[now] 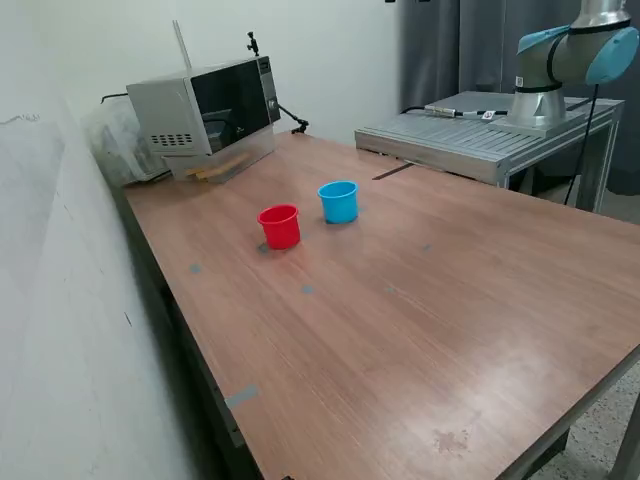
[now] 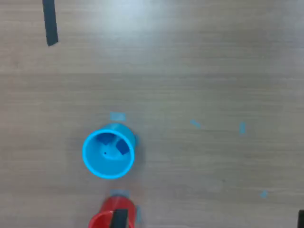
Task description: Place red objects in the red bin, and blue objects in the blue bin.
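Observation:
The red bin (image 1: 279,226) and the blue bin (image 1: 338,201) stand side by side on the wooden table (image 1: 420,310), the red one toward the exterior view's left. Seen from high above in the wrist view, the blue bin (image 2: 109,151) holds blue objects (image 2: 122,148), dark blue cubes lying on its floor. Only the side and part of the rim of the red bin (image 2: 107,216) show there, and its inside is hidden. No other red objects are in view. Two dark fingertips (image 2: 121,218) of my gripper (image 2: 211,221) sit far apart at the picture's edge, open with nothing between them. The exterior view shows only the arm's base (image 1: 565,55).
A microwave (image 1: 205,110) stands at the table's far corner by the wall. A grey metal platform (image 1: 480,130) carrying the arm adjoins the table's far side. A black strip (image 2: 50,21) and small blue tape marks (image 2: 194,123) lie flat on the tabletop.

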Controlling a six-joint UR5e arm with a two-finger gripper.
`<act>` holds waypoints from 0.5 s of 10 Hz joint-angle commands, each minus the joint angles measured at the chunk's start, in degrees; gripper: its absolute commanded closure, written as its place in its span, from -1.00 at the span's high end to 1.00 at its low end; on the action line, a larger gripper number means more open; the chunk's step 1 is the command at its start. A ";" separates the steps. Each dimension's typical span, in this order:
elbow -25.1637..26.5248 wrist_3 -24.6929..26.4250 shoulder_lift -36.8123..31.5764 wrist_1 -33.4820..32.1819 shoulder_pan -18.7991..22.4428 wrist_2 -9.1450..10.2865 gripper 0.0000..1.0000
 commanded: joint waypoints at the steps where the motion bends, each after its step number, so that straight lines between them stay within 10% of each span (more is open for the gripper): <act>1: 3.58 -0.09 -3.56 -0.22 -1.90 0.00 1.00; 5: 5.35 0.00 -5.06 -0.22 -4.29 0.08 1.00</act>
